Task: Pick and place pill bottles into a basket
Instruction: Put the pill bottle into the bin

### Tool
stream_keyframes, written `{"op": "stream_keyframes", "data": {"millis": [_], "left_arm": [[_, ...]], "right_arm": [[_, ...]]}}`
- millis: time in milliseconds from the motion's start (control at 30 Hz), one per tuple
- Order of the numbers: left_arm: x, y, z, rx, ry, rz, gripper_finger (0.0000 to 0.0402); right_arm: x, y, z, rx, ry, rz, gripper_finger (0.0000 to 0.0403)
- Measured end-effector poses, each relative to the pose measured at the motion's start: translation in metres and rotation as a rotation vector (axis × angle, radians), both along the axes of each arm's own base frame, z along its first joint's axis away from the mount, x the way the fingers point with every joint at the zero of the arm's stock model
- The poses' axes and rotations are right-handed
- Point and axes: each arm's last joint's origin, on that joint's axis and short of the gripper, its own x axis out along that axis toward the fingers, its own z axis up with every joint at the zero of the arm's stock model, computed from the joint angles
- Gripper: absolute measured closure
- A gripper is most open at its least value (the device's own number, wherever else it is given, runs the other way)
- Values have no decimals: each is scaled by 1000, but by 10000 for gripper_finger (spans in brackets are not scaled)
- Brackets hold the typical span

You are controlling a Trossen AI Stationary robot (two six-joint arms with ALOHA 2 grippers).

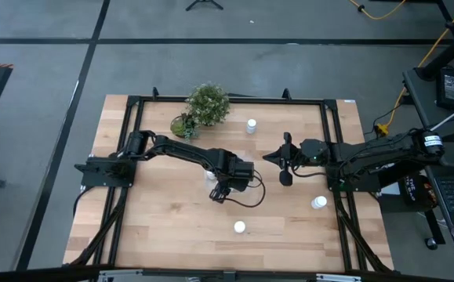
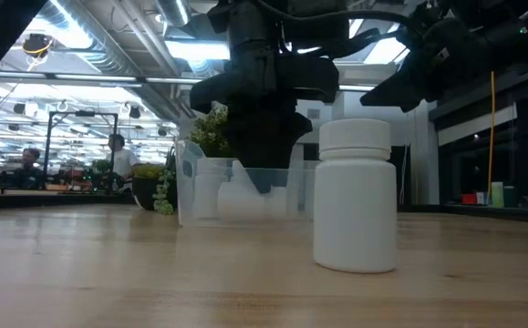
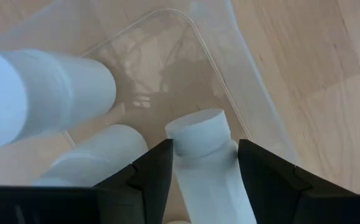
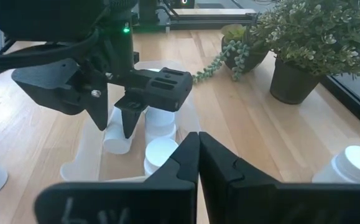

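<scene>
Basket [image 2: 191, 196], clear plastic, sits at mid-table in the high view, mostly hidden under the left gripper [image 1: 220, 190]. In the low view it stands centre frame, behind the nearest pill bottle [image 2: 356, 196], with white bottles visible through its wall. Left wrist view: three bottles lie inside the basket [image 3: 242, 106]. One lies between the left gripper's fingers [image 3: 152, 171], cap pointing away; the jaws are spread on either side of it, and whether they press it cannot be told. A second bottle [image 3: 43, 96] lies upper left of that frame, a third [image 3: 99, 155] lower left.

Loose bottles in the high view: one upright at lower centre [image 1: 240, 227], one at lower right beside the right arm's base [image 1: 319, 203], one at upper centre [image 1: 252, 124] near the potted plant [image 1: 208, 103].

Right gripper [image 1: 285, 160] hangs right of centre in the high view, well apart from the basket, fingers pressed together and holding nothing.

People are visible far back in the room at left of the low view [image 2: 118, 157].
</scene>
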Motion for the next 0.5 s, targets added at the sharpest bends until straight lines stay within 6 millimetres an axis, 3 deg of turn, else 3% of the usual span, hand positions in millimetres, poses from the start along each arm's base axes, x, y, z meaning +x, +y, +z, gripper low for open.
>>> {"op": "stream_keyframes", "data": {"millis": [500], "left_arm": [[2, 0, -10, 9, 19, 4, 228]], "right_arm": [[0, 0, 0, 0, 0, 0, 391]]}}
